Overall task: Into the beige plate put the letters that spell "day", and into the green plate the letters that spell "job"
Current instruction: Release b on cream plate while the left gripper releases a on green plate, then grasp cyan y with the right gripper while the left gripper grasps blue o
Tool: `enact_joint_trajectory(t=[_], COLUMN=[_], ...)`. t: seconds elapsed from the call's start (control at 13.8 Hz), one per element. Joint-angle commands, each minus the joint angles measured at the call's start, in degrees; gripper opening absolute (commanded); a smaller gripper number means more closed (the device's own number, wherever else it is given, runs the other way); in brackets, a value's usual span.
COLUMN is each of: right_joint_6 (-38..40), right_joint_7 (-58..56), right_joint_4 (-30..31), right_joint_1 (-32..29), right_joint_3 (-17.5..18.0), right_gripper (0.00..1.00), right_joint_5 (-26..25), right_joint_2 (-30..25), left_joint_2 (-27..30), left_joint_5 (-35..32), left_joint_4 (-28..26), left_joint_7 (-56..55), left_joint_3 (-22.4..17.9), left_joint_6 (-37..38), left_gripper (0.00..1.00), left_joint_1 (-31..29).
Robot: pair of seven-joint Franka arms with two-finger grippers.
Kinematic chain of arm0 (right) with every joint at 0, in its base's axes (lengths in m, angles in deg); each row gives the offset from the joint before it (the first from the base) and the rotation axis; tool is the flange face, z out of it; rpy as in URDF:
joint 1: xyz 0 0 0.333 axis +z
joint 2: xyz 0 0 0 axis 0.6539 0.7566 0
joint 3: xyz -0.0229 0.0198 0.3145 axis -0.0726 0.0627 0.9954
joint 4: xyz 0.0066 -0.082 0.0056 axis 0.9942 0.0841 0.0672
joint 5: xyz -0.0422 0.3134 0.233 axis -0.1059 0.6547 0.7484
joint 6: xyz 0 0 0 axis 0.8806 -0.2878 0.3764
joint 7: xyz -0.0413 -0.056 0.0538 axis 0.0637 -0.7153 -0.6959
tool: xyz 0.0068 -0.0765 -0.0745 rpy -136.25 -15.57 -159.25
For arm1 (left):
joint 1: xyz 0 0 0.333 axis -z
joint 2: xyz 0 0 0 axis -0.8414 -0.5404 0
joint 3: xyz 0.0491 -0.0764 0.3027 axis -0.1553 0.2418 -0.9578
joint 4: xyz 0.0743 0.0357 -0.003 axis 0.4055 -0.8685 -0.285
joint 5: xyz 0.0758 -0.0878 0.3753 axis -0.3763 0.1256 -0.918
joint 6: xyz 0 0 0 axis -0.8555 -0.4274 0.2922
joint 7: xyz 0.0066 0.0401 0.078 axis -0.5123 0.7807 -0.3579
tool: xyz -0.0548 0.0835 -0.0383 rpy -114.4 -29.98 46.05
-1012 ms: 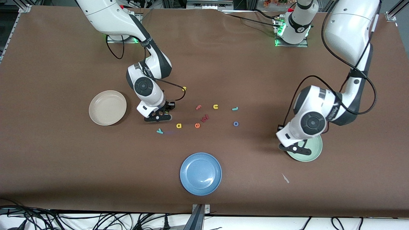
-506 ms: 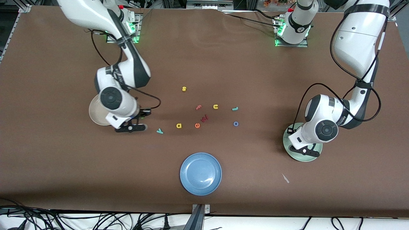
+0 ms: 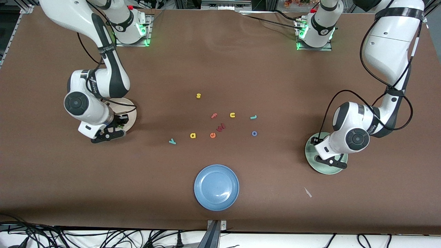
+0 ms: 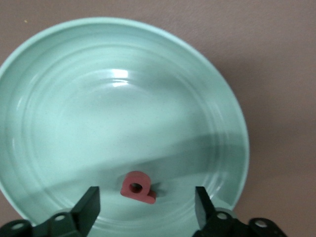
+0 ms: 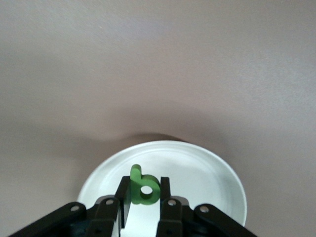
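1. Front: right gripper [image 3: 119,126] sits over the beige plate [image 3: 131,111], having swung there from the letter cluster. Left gripper [image 3: 332,162] is over the green plate [image 3: 322,168], further in than before. On the table: y [image 3: 172,141], a [image 3: 193,135], j [image 3: 253,117], o [image 3: 254,133].
2. Left wrist: jaws stand apart, nothing held. The red b [image 4: 137,186] lies in the green plate [image 4: 59,98], free of both fingers [image 4: 88,207]. Drop looks done; best to lift straight up.
3. Right wrist: jaws clamp the green d [image 5: 143,186] above the beige plate [image 5: 207,173]. Best to release low over the plate's middle so it doesn't bounce out.
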Motion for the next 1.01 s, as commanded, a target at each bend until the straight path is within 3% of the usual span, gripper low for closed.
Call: enact_joint_trajectory(t=[0.0, 0.07, 0.14, 0.29, 0.51, 0.65, 0.94], right_joint_6=[-7.89, -7.89, -7.63, -2.22, 17.81, 19.62, 14.89], right_joint_7=[-7.78, -8.42, -8.08, -7.90, -8.51, -8.87, -9.04], right_joint_4=[8.84, 9.11, 9.02, 5.45, -10.44, -14.70, -17.08], right_joint_1=[0.59, 0.51, 0.59, 0.51, 0.77, 1.21, 1.30], right_joint_3=[-1.35, -1.53, -1.53, -1.18, -0.83, 1.88, 6.90], right_gripper=[0.34, 0.75, 1.00, 1.00, 1.00, 1.00, 1.00], right_joint_5=[0.83, 0.92, 0.92, 1.53, 5.92, 6.28, 6.64], right_joint_2=[-4.26, -4.26, -4.17, -3.65, 1.52, 3.56, 6.02], left_joint_2=[3.71, 3.98, 4.07, 3.98, 3.63, 2.93, 0.21], left_joint_5=[2.14, 2.41, 2.41, 2.93, 4.96, 6.62, 6.19], left_joint_4=[0.88, 1.76, 3.07, 4.31, 4.31, 4.23, 3.44], left_joint_7=[0.02, -0.41, -2.50, -9.17, -23.49, -32.28, -45.31], left_joint_3=[2.52, 3.23, 4.10, 7.61, 9.91, 10.00, 9.91], left_joint_6=[5.28, 6.86, 8.70, 10.39, 9.87, 6.29, -2.07], left_gripper=[1.00, 1.00, 1.00, 1.00, 1.00, 1.00, 0.99], left_joint_1=[0.89, 1.77, 2.48, 2.48, 5.28, 8.35, 13.11])
